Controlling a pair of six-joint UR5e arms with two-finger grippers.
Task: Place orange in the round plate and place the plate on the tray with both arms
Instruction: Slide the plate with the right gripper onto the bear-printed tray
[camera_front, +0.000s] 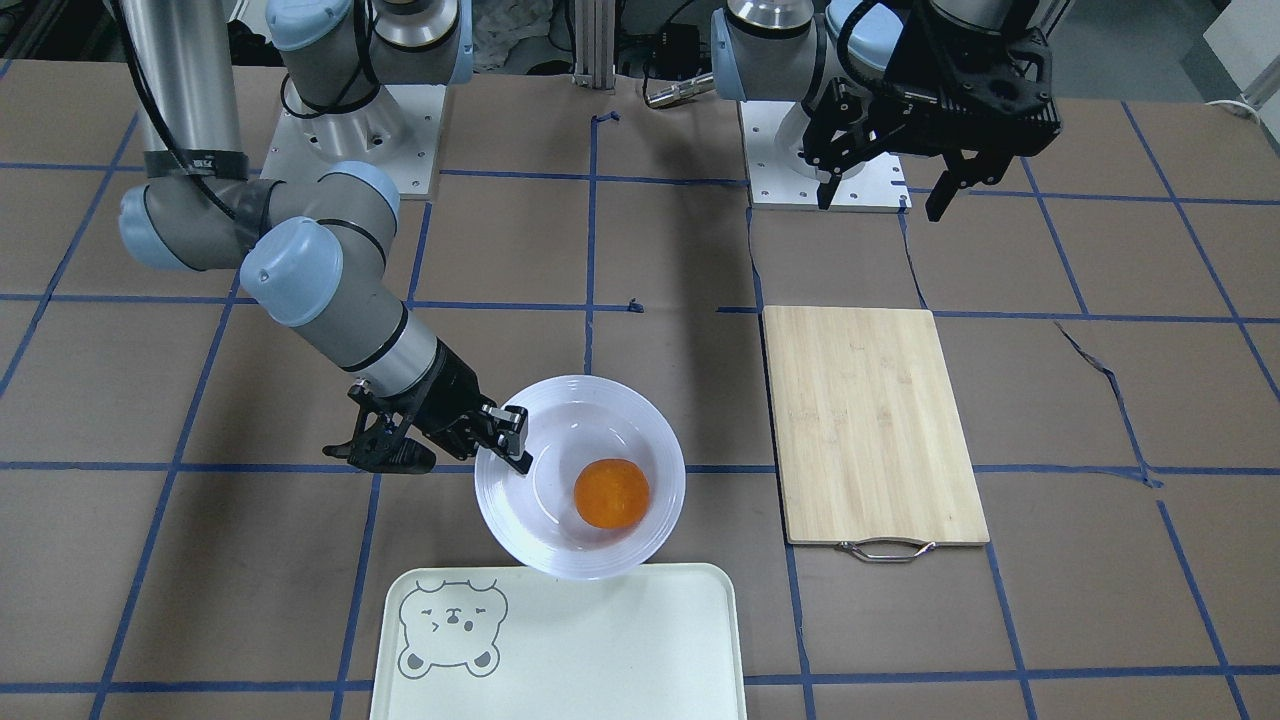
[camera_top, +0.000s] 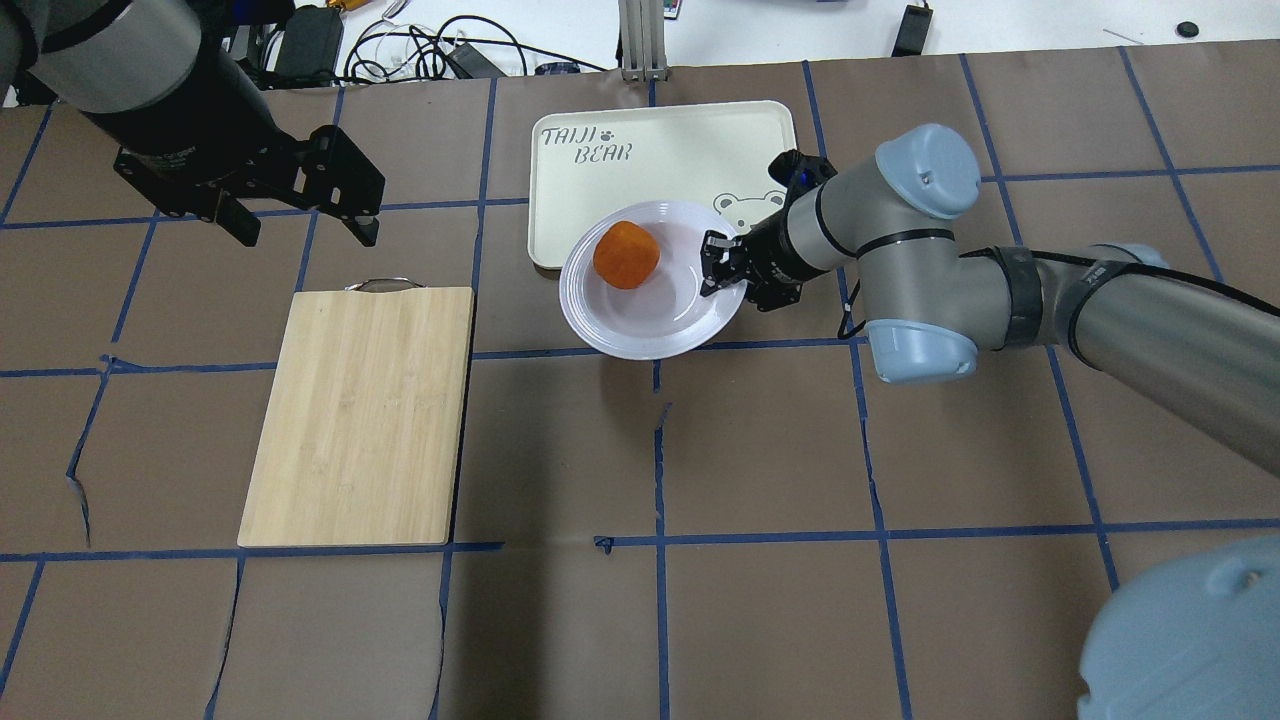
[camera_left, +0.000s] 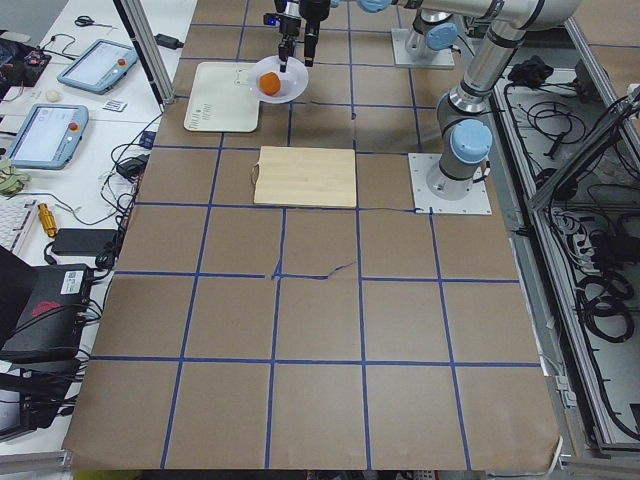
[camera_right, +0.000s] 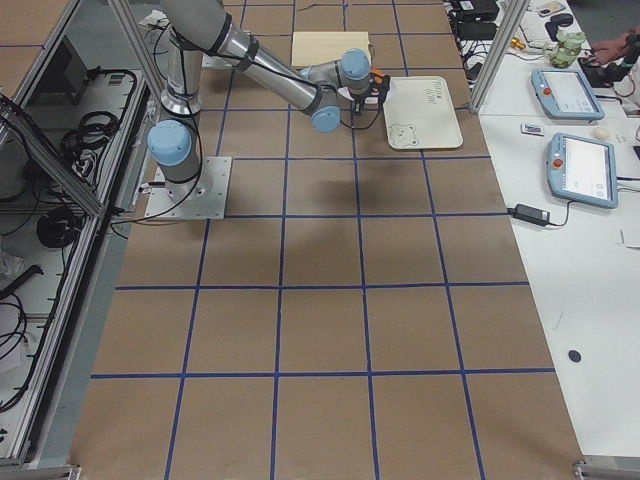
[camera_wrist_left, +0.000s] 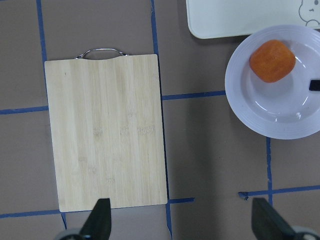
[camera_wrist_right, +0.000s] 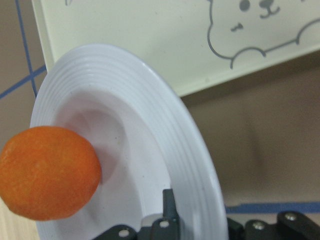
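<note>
The orange (camera_front: 611, 493) lies in the sunken centre of the white round plate (camera_front: 650, 420). My right gripper (camera_front: 512, 440) is shut on the plate's rim, on the side toward the right arm. One black finger (camera_wrist_right: 169, 207) shows inside the rim in the right wrist view. The plate (camera_top: 640, 340) overlaps the near edge of the cream tray (camera_top: 660, 150) beside its bear face. My left gripper (camera_front: 882, 200) hangs open and empty high above the table, near its base, far from the plate. From its wrist view the orange (camera_wrist_left: 272, 60) and plate (camera_wrist_left: 250, 122) are at the upper right.
A bamboo cutting board (camera_front: 875, 425) with a metal handle lies flat on the left arm's side, under the left gripper's view. Brown paper with blue tape lines covers the table. Cables and tablets sit beyond the table edges.
</note>
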